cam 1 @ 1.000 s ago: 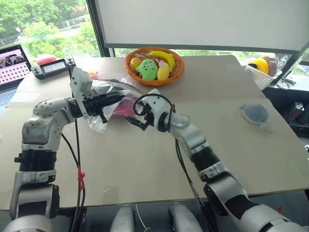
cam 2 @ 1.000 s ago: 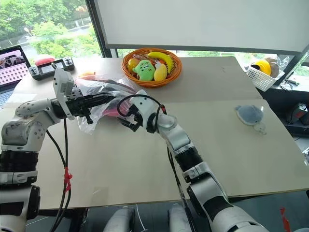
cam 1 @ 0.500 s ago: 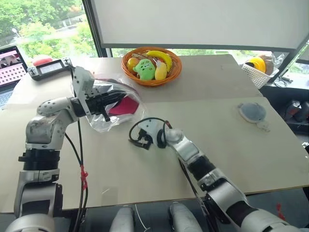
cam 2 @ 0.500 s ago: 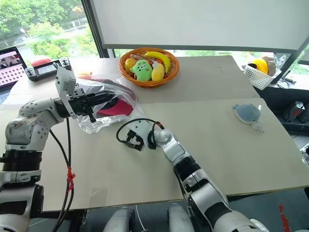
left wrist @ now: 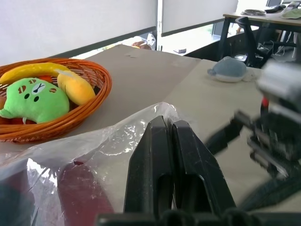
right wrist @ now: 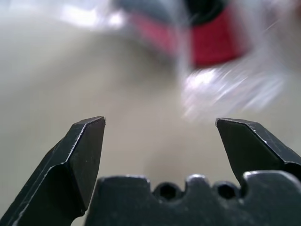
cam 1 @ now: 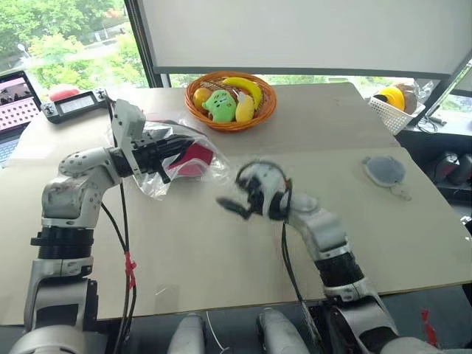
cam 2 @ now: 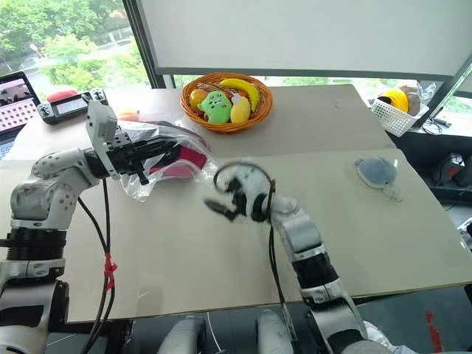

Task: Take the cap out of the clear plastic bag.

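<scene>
Plainly, the clear, crinkly plastic bag (cam 1: 177,158) sits on the pale beige table (cam 1: 221,243), on the robot's left side, just in front of the woven orange basket (cam 1: 230,118) of plush fruit. Inside it lies the baseball cap (cam 1: 193,158), its dark red fabric glowing through the glossy film, with a darker crown part half hidden behind the left arm. The cap is wholly enclosed by the bag. The left gripper (cam 1: 171,150) has its two black fingers pressed together on a fold of the bag's upper edge, lifting the film into a peak; the left wrist view shows plastic behind and beside the fingers. The right gripper (cam 2: 225,203) hangs above the table just beside the bag's near corner, apart from it, fingers spread wide and empty. A small grey-blue round soft pad (cam 1: 385,170) rests well apart toward the table's right side.
</scene>
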Tool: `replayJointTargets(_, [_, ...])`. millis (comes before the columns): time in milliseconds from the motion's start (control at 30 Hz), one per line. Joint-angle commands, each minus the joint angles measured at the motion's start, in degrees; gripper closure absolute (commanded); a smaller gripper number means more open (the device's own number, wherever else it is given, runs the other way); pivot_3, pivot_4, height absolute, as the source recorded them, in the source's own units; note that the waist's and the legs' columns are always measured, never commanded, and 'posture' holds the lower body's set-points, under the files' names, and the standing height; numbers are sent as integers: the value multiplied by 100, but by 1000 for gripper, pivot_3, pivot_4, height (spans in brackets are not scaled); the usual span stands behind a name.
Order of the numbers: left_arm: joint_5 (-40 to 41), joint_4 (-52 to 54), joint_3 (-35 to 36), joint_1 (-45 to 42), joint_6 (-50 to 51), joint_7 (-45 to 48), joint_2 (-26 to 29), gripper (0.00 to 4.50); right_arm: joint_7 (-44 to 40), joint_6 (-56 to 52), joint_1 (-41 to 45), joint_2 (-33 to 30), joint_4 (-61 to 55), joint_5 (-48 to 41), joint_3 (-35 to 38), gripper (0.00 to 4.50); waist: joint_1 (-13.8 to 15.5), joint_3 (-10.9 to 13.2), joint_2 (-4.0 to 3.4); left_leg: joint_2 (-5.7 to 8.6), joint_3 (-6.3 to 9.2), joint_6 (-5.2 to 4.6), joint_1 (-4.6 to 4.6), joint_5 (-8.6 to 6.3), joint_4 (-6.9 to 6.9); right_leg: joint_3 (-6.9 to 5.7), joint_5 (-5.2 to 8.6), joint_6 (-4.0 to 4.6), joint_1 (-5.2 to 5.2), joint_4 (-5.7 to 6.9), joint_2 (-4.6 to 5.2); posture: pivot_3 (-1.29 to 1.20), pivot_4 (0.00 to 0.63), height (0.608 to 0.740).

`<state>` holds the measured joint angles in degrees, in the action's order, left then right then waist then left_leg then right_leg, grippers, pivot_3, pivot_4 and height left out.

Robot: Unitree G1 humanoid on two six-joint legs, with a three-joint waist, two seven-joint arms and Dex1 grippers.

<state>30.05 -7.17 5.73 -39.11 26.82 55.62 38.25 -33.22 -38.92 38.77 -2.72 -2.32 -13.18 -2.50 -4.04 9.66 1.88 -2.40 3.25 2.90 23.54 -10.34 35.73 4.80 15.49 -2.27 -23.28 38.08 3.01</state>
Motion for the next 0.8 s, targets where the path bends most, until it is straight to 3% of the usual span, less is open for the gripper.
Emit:
replayJointTargets(33, [-29,200,71,-1,-32,-2,14,4389,638,-541,371,749,-412,-727,361,0,-1,0,0,1,0,0,0,0,-1,0,0,0,0,0,1,0,150,735])
replayJointTargets(233, [-96,143,45,-65,-66,-3,-62,4389,1074,-542,535,1301,236,-825,-5,0,50,1,-1,7,1,-2,8,-1,1,-2,0,0,0,-4,6,0,150,735])
replayJointTargets(400, [-107,179,64,-23,-93,-17,-82,4389,1217,-506,416,1196,386,-957,-142,0,16,1,-1,7,1,-2,10,-1,-1,-3,0,0,-6,-4,6,0,150,735])
replayJointTargets(800, [-126,260,73,98,-164,4,-75,4389,1833,-1172,248,421,-1459,-1500,591,0,27,1,-1,8,3,-2,29,-1,0,-3,0,-1,-20,-4,8,0,150,735])
